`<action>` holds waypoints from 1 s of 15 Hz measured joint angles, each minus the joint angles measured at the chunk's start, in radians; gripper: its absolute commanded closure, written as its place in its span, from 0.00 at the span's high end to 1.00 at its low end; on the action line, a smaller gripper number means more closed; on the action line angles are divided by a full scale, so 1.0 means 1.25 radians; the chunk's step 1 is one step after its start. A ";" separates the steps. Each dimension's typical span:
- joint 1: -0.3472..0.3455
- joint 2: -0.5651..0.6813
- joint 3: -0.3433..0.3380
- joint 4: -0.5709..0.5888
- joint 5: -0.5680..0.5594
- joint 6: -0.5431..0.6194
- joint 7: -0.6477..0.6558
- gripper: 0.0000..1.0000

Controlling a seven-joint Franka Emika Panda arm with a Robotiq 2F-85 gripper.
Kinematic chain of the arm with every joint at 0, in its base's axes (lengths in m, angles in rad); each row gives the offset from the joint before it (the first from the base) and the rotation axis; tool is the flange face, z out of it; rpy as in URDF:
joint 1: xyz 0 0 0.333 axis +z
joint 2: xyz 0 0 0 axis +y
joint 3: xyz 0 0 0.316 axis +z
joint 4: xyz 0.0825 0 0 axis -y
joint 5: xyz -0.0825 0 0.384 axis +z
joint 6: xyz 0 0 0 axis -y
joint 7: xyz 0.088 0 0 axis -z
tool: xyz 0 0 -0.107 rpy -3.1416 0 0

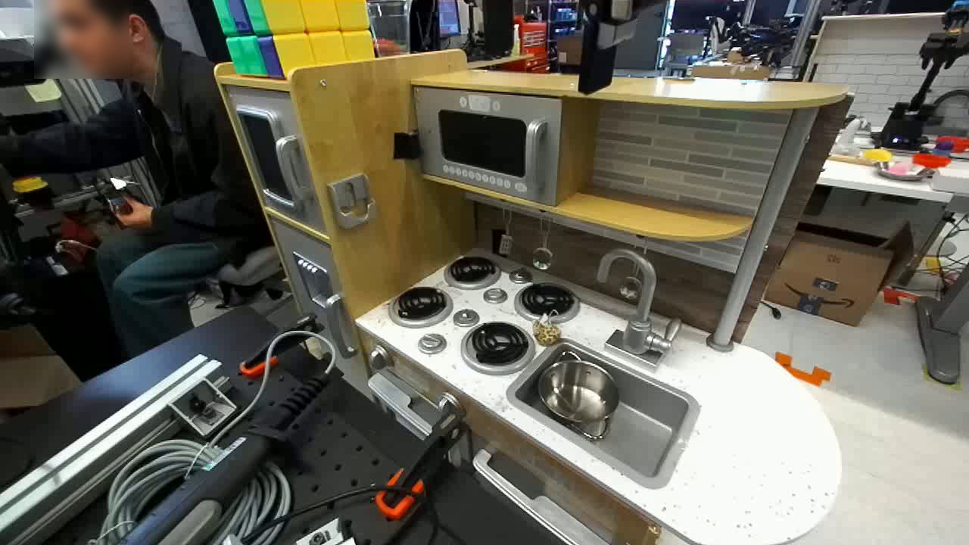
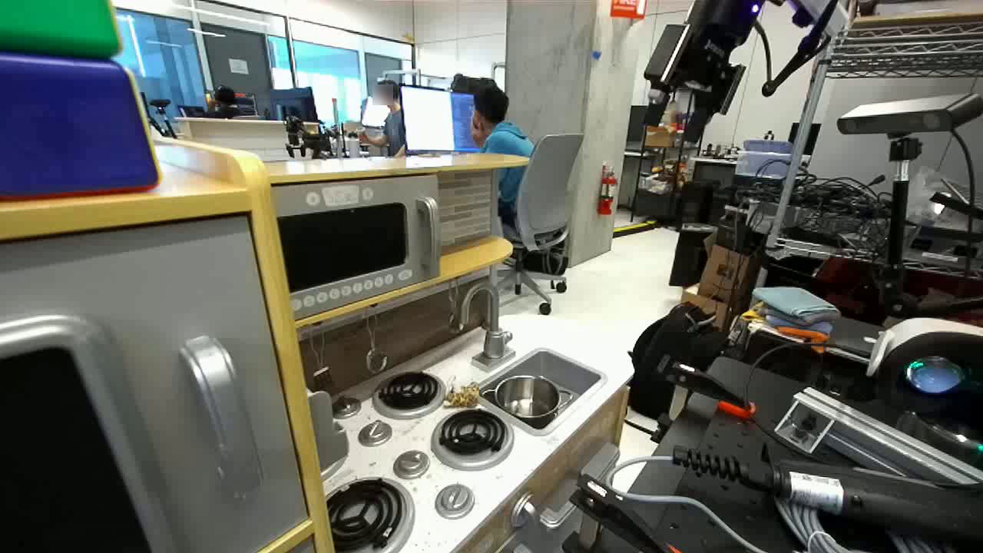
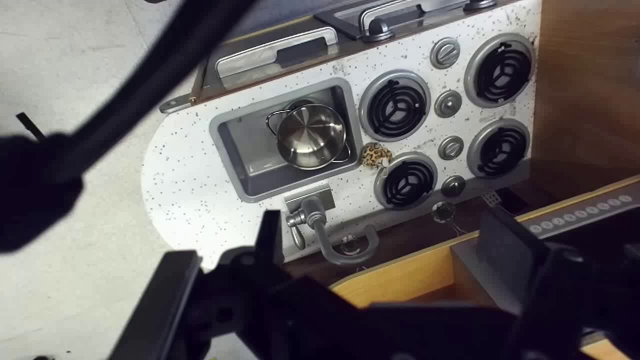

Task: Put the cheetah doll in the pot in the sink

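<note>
While the gripper (image 3: 381,230) hangs, jaws apart | cheetah doll (image 3: 374,155) between sink (image 3: 250,142) and burner (image 3: 409,181) | pot (image 3: 310,136) inside sink

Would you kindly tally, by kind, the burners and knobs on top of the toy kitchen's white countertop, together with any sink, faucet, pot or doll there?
Burners: 4
Countertop knobs: 4
Sink: 1
Faucet: 1
Pot: 1
Cheetah doll: 1
Total: 12
</note>
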 measured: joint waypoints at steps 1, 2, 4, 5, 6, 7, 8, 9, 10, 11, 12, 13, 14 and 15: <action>0.000 0.000 0.000 0.000 0.000 0.000 0.000 1.00; -0.001 0.000 0.001 0.000 0.000 0.000 0.000 1.00; -0.001 0.008 0.011 -0.006 0.005 0.017 0.010 1.00; -0.001 0.020 0.021 -0.015 0.014 0.046 0.020 1.00; 0.000 0.038 0.036 -0.028 0.019 0.084 0.036 1.00; 0.003 0.064 0.051 -0.041 0.030 0.135 0.051 1.00; 0.006 0.094 0.066 -0.054 0.040 0.192 0.067 1.00; 0.013 0.131 0.081 -0.065 0.055 0.256 0.080 1.00; 0.022 0.169 0.093 -0.073 0.072 0.317 0.090 1.00; 0.031 0.211 0.106 -0.077 0.093 0.380 0.097 1.00; 0.042 0.254 0.117 -0.079 0.117 0.442 0.098 1.00; 0.053 0.298 0.128 -0.077 0.142 0.499 0.098 1.00; 0.064 0.340 0.137 -0.072 0.164 0.545 0.100 1.00; 0.072 0.381 0.147 -0.062 0.177 0.580 0.109 1.00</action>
